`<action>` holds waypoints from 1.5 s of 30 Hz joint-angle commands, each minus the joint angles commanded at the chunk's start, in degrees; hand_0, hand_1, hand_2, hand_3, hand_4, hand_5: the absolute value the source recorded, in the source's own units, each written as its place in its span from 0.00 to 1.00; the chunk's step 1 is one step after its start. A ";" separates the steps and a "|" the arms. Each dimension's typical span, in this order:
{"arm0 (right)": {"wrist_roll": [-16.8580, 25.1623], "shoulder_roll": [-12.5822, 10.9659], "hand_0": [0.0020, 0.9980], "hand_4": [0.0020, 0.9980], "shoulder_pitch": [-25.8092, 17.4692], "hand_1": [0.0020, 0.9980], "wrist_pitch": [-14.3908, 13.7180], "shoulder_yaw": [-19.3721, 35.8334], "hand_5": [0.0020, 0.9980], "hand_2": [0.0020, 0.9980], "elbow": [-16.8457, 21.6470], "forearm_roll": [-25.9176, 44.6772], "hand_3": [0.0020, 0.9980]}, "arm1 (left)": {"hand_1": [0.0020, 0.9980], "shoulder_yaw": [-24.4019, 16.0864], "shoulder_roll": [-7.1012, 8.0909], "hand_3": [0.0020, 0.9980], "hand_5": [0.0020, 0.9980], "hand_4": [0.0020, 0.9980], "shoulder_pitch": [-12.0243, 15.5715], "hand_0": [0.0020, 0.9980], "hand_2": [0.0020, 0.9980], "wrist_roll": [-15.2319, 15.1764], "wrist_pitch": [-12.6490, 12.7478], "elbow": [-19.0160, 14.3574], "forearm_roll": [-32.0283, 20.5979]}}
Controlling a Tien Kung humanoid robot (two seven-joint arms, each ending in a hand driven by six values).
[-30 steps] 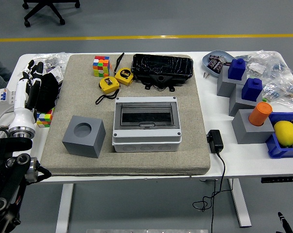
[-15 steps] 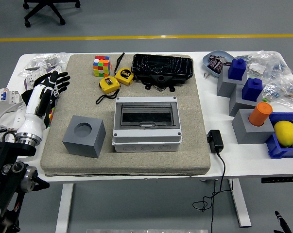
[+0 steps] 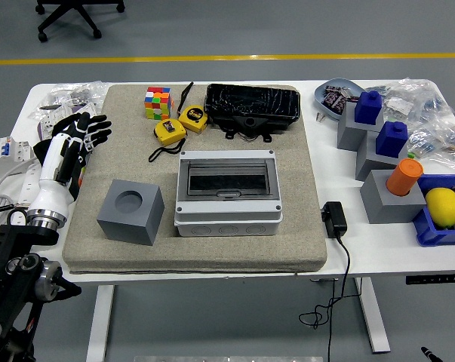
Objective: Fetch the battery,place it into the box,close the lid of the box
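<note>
Battery, the black wrapped block, lies just behind the grey box on the mat, untouched. Box lid looks down, so opening, loading and closing all remain. Left hand, well left of the box, fingers spread, holds nothing. Right hand unseen.

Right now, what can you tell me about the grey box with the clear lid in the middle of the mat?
The box is a light grey, plastic-looking case with a dark see-through lid framed in grey. The lid lies flat and looks shut, with a small latch tab at its front edge. Round marks line the front wall and screw points sit at the corners. It rests square on the beige mat, touching nothing else; a grey cube stands apart to its left.
</note>
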 joint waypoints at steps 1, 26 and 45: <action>0.67 0.07 0.72 0.92 -0.01 0.54 -0.36 1.37 0.76 0.49 0.00 -1.13 0.41 | 0.72 0.07 -0.02 0.65 0.95 1.00 0.04 0.74 0.70 0.20 0.12 -0.01 0.20; -0.44 0.28 1.00 1.00 0.14 0.96 8.02 7.73 1.00 0.91 0.00 -3.83 0.95 | 0.70 0.88 -0.34 0.65 0.90 1.00 0.06 0.72 0.69 1.27 0.53 -0.72 2.21; -4.85 0.08 1.00 1.00 0.34 0.94 4.37 4.63 1.00 0.86 0.00 -3.95 0.85 | 0.71 0.97 -0.45 0.66 0.97 1.00 -0.05 0.73 0.69 1.44 0.72 -0.44 1.98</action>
